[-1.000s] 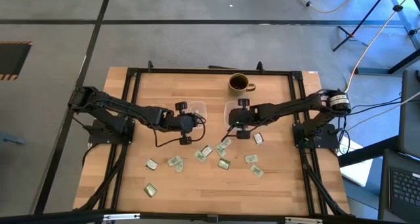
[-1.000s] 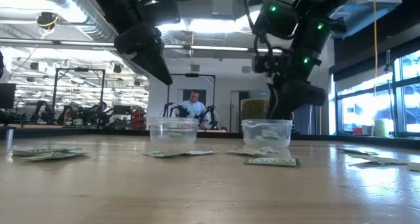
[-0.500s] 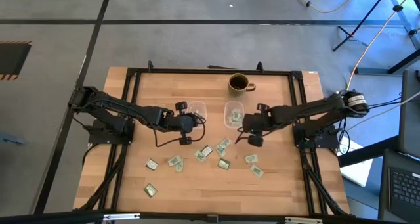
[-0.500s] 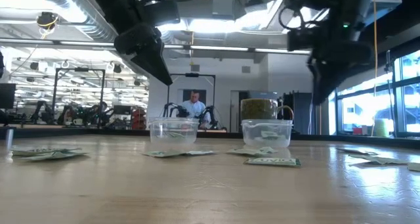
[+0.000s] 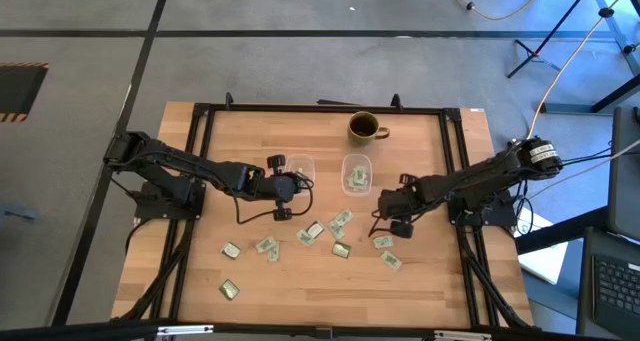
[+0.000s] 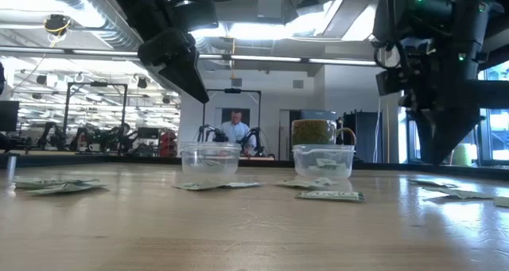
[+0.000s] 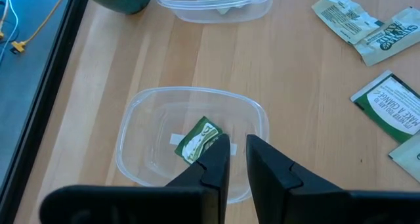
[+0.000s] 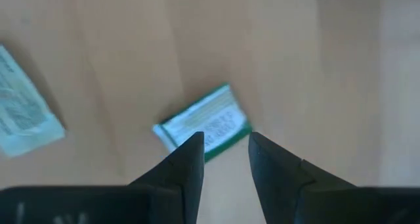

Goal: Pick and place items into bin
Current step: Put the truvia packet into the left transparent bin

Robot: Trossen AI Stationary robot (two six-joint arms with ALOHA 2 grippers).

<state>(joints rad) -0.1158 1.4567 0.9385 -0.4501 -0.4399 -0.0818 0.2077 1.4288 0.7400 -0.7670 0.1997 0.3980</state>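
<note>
Several small pale green and white packets lie flat on the wooden table toward its near side. Two clear bins stand mid-table. The left bin holds one packet; the right bin holds a few. My left gripper hangs just above the left bin, open by a narrow gap with nothing between its fingers. My right gripper points down, open, over a green-edged packet lying on the table to the right of the right bin.
A brown mug stands behind the right bin near the far edge. A black frame runs round the table. More packets lie beside the left bin. People and benches show in the room beyond.
My right gripper has swung from above the right bin toward the table's right and near edges, turning at the wrist, and now stands over a packet on the table. The right bin has come into plain view. My left arm has kept still.
</note>
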